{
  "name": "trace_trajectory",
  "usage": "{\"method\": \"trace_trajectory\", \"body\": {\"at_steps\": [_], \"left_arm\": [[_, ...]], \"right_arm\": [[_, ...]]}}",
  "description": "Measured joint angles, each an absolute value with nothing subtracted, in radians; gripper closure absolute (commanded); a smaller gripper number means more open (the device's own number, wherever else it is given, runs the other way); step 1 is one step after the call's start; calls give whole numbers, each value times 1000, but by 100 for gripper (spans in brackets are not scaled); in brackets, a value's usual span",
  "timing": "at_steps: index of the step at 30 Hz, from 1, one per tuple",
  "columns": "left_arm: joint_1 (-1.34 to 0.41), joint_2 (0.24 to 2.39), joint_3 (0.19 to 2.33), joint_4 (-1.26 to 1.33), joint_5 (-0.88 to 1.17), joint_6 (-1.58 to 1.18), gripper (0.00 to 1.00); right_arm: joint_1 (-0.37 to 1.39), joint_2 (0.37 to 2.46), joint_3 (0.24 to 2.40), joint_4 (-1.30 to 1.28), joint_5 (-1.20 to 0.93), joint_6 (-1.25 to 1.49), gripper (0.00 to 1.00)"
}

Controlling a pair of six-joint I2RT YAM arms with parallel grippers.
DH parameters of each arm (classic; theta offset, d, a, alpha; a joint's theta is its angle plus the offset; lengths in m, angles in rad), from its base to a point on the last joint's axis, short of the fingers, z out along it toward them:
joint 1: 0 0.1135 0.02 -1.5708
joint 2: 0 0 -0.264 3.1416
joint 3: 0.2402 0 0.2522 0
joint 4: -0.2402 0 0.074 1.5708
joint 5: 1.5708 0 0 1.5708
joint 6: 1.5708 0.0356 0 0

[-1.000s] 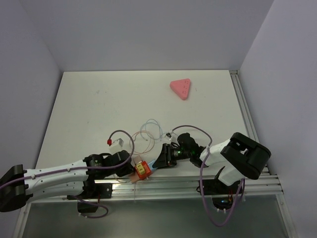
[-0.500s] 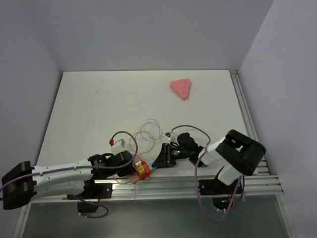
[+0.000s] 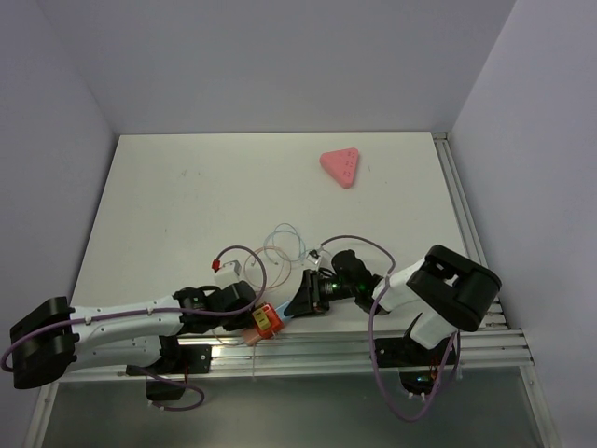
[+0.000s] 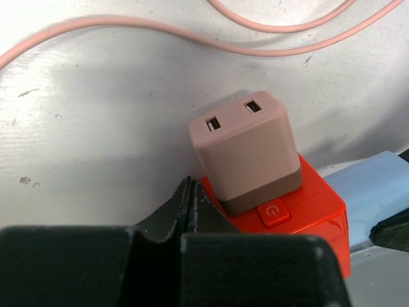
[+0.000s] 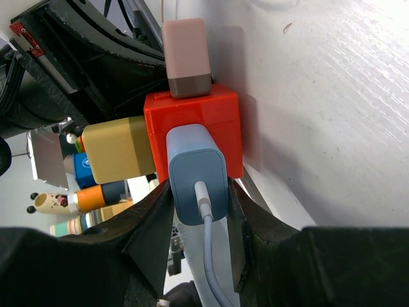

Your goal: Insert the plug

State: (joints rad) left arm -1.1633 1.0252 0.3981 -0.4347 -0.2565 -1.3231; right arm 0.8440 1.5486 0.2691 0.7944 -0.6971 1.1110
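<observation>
On the white table (image 3: 187, 205) both arms meet at the near edge, well apart from the pink triangle (image 3: 340, 167) at the far side. The biggest danger is probably the orange-red block (image 5: 192, 118): it seems to lie loose, so a push from the right gripper (image 5: 198, 192) could slide or tip it rather than seat anything. The left gripper (image 4: 192, 203), its fingers pressed together on nothing, only stands just beside the block and does not hold it. A lesser risk is that the plug (image 5: 195, 169), clamped between the right fingers and set against the block's face, goes in skewed or slips; whether it is fully home I cannot tell. Its white lead (image 5: 209, 275) could also snag. The right wrist view shows that grip and a yellow plug (image 5: 118, 150) on the block's side. The left wrist view shows the two slots atop the beige adapter (image 4: 246, 150), and only the overhead view shows the triangle and both loose cable coils (image 3: 280, 247).
</observation>
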Motion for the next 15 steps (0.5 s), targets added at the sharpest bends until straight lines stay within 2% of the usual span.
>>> {"method": "trace_trajectory", "body": {"at_steps": [9,15], "left_arm": [[-1156,1026,406,-462,-268,-1301,100],[-1155,1026,410,-476,-275,-1297,100]], "right_arm": [[863,1644,269,923,-708,1194,100],[884,1603,283,845,-670,1172,100]]}}
